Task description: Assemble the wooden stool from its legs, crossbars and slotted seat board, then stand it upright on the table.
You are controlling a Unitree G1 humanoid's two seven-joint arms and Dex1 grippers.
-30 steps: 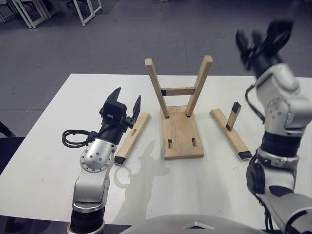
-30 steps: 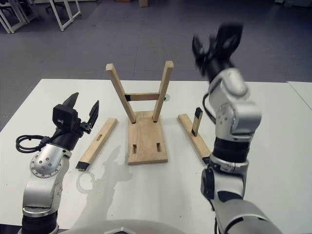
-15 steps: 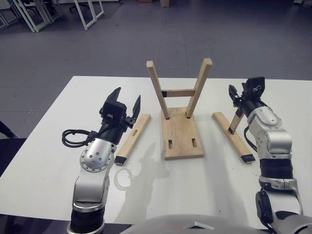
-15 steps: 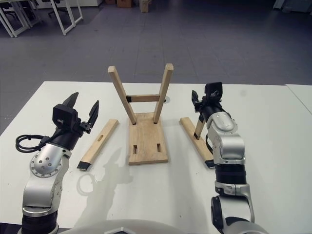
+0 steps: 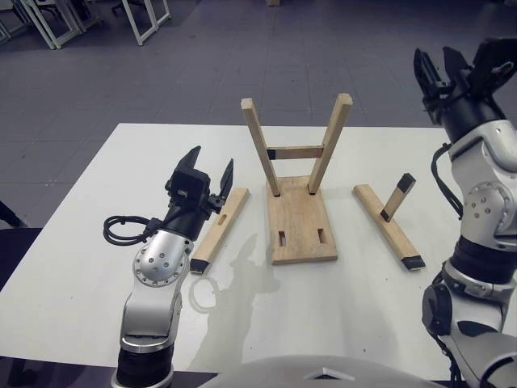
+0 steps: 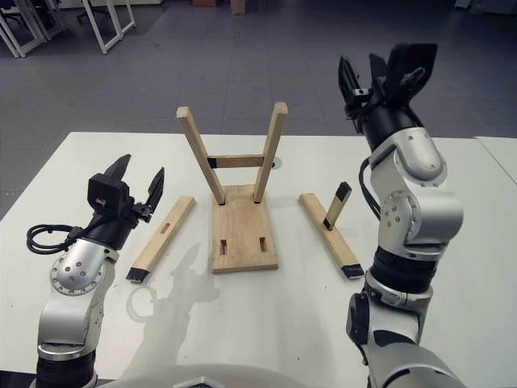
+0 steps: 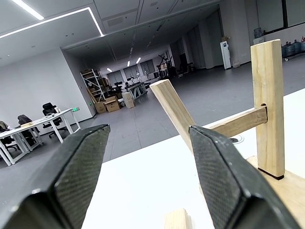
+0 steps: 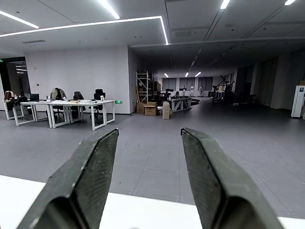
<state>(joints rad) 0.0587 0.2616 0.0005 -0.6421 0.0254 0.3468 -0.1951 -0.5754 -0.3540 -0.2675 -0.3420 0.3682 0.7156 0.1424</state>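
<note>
The slotted seat board [image 5: 300, 230] lies flat in the middle of the bench [image 5: 89, 210], with two legs [image 5: 260, 149] joined by a crossbar [image 5: 297, 152] standing in its far end. A loose leg [image 5: 220, 222] lies just left of it; to its right, another leg [image 5: 388, 226] carries a short tilted crossbar [image 5: 397, 196]. The left tool [image 5: 212, 162] hangs open and empty over the loose leg's near half, and the right tool [image 5: 459, 61], also open and empty, is high at far right.

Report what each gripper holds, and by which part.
Nothing is held: the left gripper and the right gripper are both open and empty.
</note>
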